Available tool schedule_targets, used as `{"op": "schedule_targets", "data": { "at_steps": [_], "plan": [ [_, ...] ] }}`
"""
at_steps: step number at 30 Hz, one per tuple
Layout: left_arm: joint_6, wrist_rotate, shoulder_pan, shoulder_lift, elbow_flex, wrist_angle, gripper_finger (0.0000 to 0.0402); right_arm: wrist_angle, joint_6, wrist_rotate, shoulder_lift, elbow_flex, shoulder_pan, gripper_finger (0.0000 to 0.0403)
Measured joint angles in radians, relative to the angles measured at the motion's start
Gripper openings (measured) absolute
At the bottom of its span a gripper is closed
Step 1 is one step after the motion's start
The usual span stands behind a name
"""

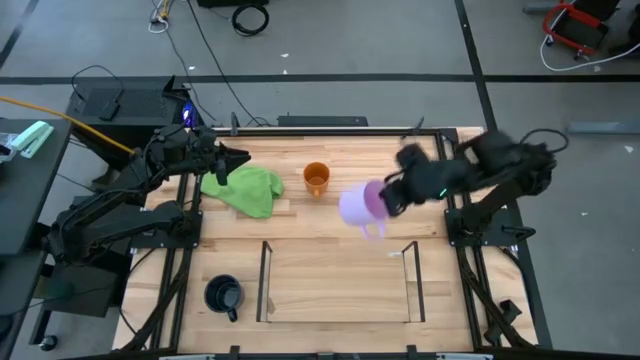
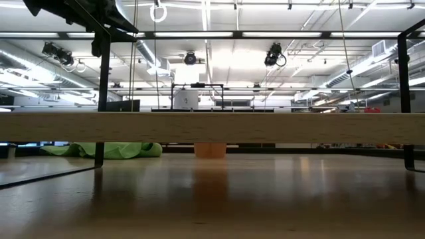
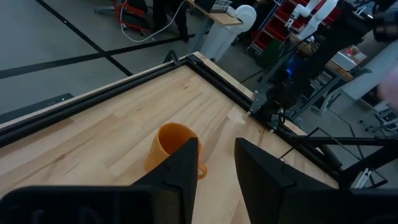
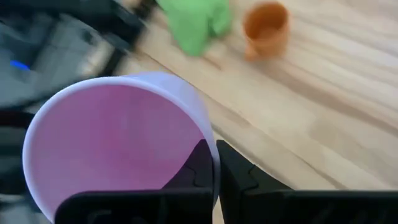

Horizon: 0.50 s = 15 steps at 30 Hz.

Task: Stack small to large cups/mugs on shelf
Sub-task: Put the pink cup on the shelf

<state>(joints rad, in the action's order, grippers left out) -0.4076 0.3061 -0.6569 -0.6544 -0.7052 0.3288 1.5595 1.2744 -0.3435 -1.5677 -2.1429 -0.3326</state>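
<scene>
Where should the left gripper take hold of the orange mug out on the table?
Pinch the orange mug by its rim wall, coming straight down from above. It stands upright with its mouth open upward, and the left gripper hovers open beside the green cloth. Choose the rim side away from the handle. The right gripper already grips the lilac mug by its rim.

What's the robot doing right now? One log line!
right gripper: holding lilac mug aloft | left gripper: waiting, jaws open | shelf: no mugs
</scene>
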Motion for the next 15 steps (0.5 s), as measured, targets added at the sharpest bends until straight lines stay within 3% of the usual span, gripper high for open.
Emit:
{"op": "schedule_targets", "data": {
  "at_steps": [15],
  "plan": [
    [0.001,0.0,0.0,0.0,0.0,0.07,0.0111,0.011,0.273,0.008,-0.306,0.008,-0.169,0.0005]
  ]
}}
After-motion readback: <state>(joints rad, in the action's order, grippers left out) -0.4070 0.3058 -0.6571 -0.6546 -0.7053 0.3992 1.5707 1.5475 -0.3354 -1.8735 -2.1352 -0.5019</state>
